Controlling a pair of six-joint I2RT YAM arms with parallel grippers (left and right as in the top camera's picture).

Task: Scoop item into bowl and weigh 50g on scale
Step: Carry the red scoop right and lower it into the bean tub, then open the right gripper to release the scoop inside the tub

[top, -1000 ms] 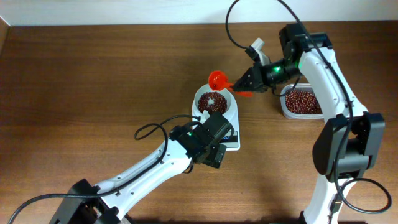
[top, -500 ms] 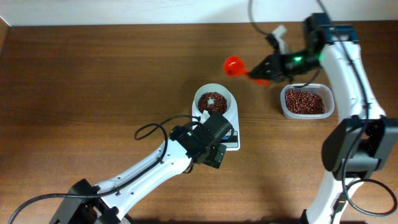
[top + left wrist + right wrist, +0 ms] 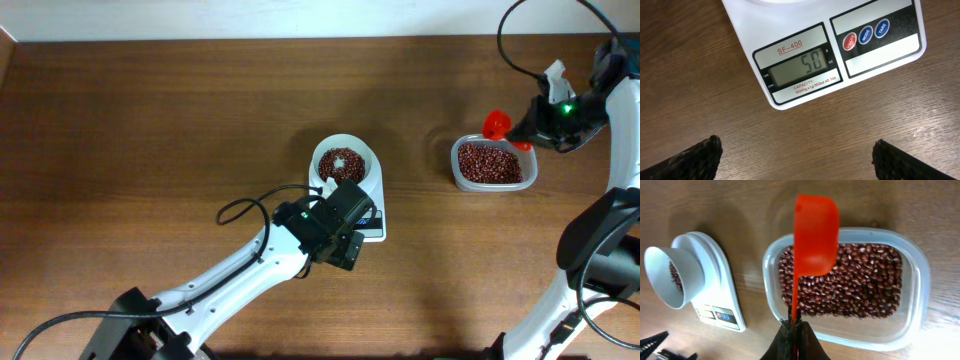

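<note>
Weighing looks done: your flat white digital scale [image 3: 790, 25] reads 50 under the round white bowl [image 3: 321, 158] of small reddish-brown beans [image 3: 346, 167]. At 3 o'clock your right pincer [image 3: 795, 330] grips the red plastic scoop [image 3: 814, 235]; your left pincer [image 3: 797, 156] gapes wide. You likely need only park the scoop.

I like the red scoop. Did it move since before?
Yes. The red scoop went right, away from the white bowl, and is now at the top edge of the clear tub.
</note>
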